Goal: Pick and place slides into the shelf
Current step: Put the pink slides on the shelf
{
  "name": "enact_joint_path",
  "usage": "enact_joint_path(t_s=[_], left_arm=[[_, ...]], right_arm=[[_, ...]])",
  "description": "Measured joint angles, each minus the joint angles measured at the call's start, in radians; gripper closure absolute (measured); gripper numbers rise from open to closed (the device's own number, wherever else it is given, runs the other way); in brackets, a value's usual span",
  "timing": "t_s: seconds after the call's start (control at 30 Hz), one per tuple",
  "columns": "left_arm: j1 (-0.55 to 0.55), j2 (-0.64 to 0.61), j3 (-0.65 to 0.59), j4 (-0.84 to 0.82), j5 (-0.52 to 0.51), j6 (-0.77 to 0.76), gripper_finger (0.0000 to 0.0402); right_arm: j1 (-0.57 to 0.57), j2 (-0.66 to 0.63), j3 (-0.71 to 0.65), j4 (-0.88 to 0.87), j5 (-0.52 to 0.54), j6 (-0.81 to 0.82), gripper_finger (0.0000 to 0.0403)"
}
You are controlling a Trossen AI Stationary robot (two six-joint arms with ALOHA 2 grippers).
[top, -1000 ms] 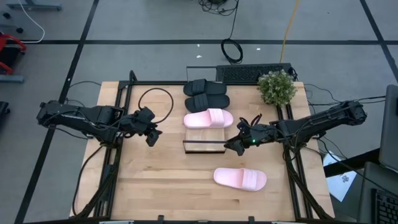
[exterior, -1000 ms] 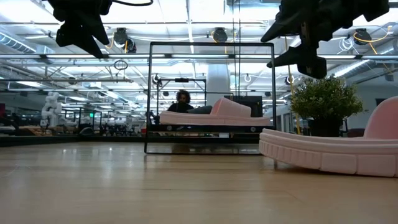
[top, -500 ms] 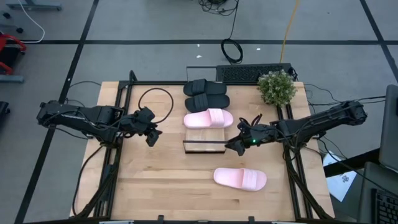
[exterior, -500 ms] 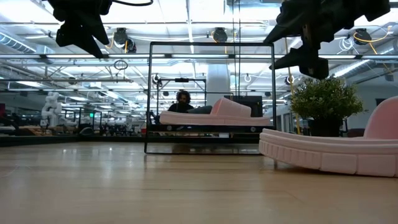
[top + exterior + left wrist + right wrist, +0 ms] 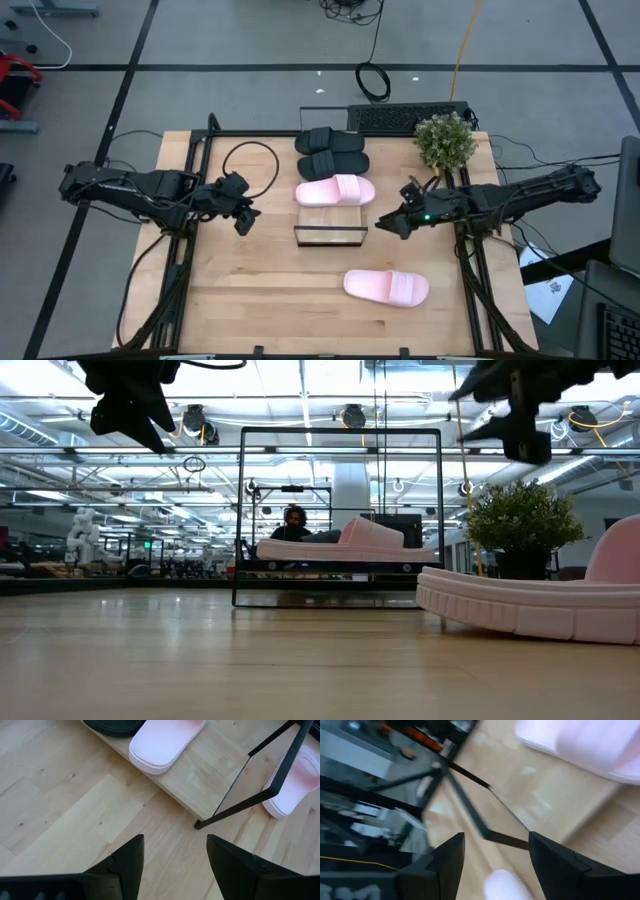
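Observation:
The shelf (image 5: 329,213) is a narrow light-wood plank with a black frame (image 5: 329,238) at its near end. Two black slides (image 5: 331,152) and one pink slide (image 5: 335,190) lie sole-down on the plank. The other pink slide (image 5: 386,287) lies sole-down on the table, near and right of the shelf. My left gripper (image 5: 246,220) hangs open left of the shelf, looking at the pink slide (image 5: 167,742) and the frame (image 5: 260,795). My right gripper (image 5: 386,222) hangs open just right of the frame, above the table.
A potted plant (image 5: 445,140) stands at the table's far right corner. A black cable loop (image 5: 250,165) lies at the far left. A keyboard (image 5: 410,117) sits beyond the far edge. Bare tabletop (image 5: 260,290) stretches along the near side.
My right gripper has risen and drawn back toward the table's right edge, away from the shelf's frame, and has stayed open. The slides and the shelf have not moved.

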Motion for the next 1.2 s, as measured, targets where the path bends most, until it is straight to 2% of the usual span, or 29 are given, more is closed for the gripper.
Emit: enact_joint_path(t_s=[0.13, 0.27, 0.47, 0.63, 0.7, 0.9, 1.0, 1.1, 1.2], left_arm=[[0.0, 0.0, 0.0, 0.0, 0.0, 0.0, 0.0192], [0.0, 0.0, 0.0, 0.0, 0.0, 0.0, 0.0192], [0.0, 0.0, 0.0, 0.0, 0.0, 0.0, 0.0192], [0.0, 0.0, 0.0, 0.0, 0.0, 0.0, 0.0192], [0.0, 0.0, 0.0, 0.0, -0.003, -0.001, 0.0192], [0.0, 0.0, 0.0, 0.0, -0.039, -0.004, 0.0192], [0.0, 0.0, 0.0, 0.0, -0.04, -0.012, 0.0192], [0.0, 0.0, 0.0, 0.0, -0.042, -0.016, 0.0192], [0.0, 0.0, 0.0, 0.0, -0.043, -0.019, 0.0192]], right_arm=[[0.02, -0.064, 0.0, 0.037, -0.046, -0.018, 0.0193], [0.079, -0.085, 0.0, 0.036, -0.193, 0.028, 0.0193], [0.215, -0.08, 0.0, -0.093, -0.31, 0.24, 0.0193], [0.365, -0.08, 0.0, -0.169, -0.31, 0.436, 0.0193], [0.42, -0.08, 0.0, -0.174, -0.269, 0.498, 0.0193], [0.554, -0.077, -0.003, -0.248, -0.054, 0.663, 0.0193], [0.614, -0.077, -0.039, -0.24, -0.022, 0.783, 0.0193], [0.676, -0.073, -0.097, -0.192, 0.008, 0.892, 0.0193], [0.734, -0.073, -0.167, -0.082, 0.113, 0.971, 0.0193]])
